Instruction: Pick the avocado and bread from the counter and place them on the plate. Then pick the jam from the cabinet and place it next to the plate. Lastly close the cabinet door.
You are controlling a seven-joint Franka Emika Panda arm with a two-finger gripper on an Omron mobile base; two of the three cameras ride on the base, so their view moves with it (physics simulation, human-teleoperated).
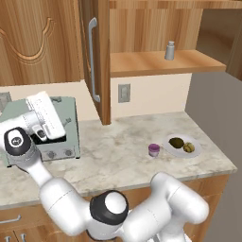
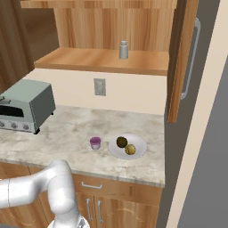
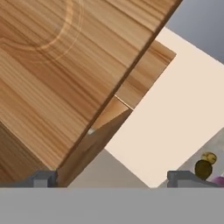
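The avocado (image 1: 176, 142) and the bread (image 1: 188, 147) lie side by side on the white plate (image 1: 182, 154) at the right end of the counter (image 1: 118, 151). The purple jam (image 1: 154, 150) stands on the counter just left of the plate. The cabinet door (image 1: 100, 56) hangs open, edge-on, with its silver handle (image 1: 92, 61) facing left. My gripper (image 1: 40, 100) is raised at the far left, over the toaster oven and well away from the door; in the hand view the gripper (image 3: 111, 178) is open and holds nothing. From the right: bread, avocado, jam (image 2: 95, 143), door (image 2: 180, 62).
A grey shaker bottle (image 1: 169, 50) stands on the cabinet shelf (image 1: 142, 64). A grey toaster oven (image 1: 66, 127) sits at the back left of the counter, under my hand. A carved-arch wood panel (image 3: 65, 65) is close in front of the hand.
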